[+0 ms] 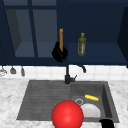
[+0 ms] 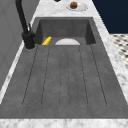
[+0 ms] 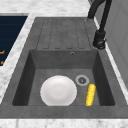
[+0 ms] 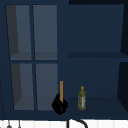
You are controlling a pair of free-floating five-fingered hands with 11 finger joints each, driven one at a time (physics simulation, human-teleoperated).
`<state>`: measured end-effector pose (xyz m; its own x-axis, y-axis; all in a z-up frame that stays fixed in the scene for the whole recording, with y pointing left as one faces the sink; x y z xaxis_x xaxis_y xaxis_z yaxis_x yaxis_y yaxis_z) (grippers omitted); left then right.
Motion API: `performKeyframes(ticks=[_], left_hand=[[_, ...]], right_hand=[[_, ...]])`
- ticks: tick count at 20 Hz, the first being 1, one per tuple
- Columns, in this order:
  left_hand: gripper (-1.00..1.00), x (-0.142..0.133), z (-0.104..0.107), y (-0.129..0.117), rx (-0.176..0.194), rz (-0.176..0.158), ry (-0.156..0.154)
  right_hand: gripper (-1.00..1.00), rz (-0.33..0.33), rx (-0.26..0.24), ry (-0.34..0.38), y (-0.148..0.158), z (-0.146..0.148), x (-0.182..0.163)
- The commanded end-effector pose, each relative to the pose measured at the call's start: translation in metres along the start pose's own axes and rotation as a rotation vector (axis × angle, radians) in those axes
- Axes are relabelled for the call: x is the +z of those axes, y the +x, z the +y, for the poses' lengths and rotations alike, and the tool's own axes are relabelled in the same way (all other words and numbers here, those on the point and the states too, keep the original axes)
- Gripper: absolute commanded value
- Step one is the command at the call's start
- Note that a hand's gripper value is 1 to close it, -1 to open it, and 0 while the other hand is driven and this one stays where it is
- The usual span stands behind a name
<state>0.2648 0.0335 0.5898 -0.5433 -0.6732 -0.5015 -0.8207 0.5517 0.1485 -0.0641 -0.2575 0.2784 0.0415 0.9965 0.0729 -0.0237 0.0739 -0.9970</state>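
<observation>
Left hand [image 1: 59, 53], black, raised at the wall cabinet's lower shelf [image 1: 100, 58]; fingers curled round the base of an upright wooden stick [image 1: 61, 36], which rises straight above them. The upper view gives the same hand [image 4: 60, 105] and stick [image 4: 61, 88] against the shelf's front edge.

Olive-green bottle [image 1: 81, 45], upright on the shelf, near the fingers' right side and apart from them; its pale label cannot be read. Open shelf room runs on to the right of the bottle.

Right hand [image 1: 107, 123], at the front view's bottom edge before the sink's near right corner; cannot tell how its fingers stand.

Red ball [image 1: 67, 115], large, low in the front view, left of the right hand.

Sink basin [image 3: 32, 72]: the right side view shows a white plate [image 3: 58, 90], the drain and a yellow corn cob [image 3: 90, 94] just beside the plate. Black faucet [image 1: 68, 73] below the left hand.

Draining board [image 2: 65, 75], ribbed, bare, in the left side view; that view also shows a small plate with a brown item [image 2: 73, 5] on the far counter.
</observation>
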Motion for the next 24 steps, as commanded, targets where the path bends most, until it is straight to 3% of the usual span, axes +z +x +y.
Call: performKeyframes(ticks=[1,5,6,8,18,21,24], left_hand=[[1.0,0.001,0.0,0.0,0.007,0.006,-0.008],[1.0,-0.002,-0.002,0.006,-0.101,0.023,-0.019],[1.0,-0.002,0.006,0.014,-0.123,0.027,-0.031],[1.0,-0.006,0.027,0.028,-0.143,0.021,-0.022],[1.0,-0.003,0.089,0.055,-0.162,0.015,-0.006],[1.0,0.002,0.11,0.063,-0.17,0.053,0.018],[1.0,0.007,0.133,0.063,-0.126,0.07,0.052]], right_hand=[[0.0,0.0,0.0,0.0,0.0,0.0,0.0],[0.0,0.0,0.0,0.0,0.0,0.0,0.0],[0.0,0.0,0.0,0.0,0.0,0.0,0.0],[0.0,0.0,0.0,0.0,0.0,0.0,0.0],[0.0,0.0,0.0,0.0,0.0,0.0,0.0],[0.0,0.0,0.0,0.0,0.0,0.0,0.0],[0.0,0.0,0.0,0.0,0.0,0.0,0.0]])
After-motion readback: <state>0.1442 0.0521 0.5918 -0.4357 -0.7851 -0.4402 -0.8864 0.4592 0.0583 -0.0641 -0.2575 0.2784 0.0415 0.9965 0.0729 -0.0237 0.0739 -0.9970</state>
